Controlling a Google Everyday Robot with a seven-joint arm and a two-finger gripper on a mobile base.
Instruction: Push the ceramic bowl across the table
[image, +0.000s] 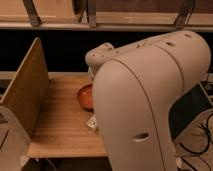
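Observation:
The ceramic bowl (85, 96), reddish-orange and glossy inside, sits on the light wooden table (60, 120) near its middle. Only its left part shows; the rest is hidden behind my large cream arm (150, 100), which fills the right half of the view. My gripper is hidden behind the arm, somewhere beyond it over the table. A small white piece (92, 122) shows at the arm's edge just in front of the bowl; I cannot tell what it is.
An upright tan side board (25, 92) stands along the table's left edge. A dark board (187, 107) stands at the right, behind the arm. Shelving with a metal rail (75, 25) runs across the back. Cables (202, 137) lie at the lower right.

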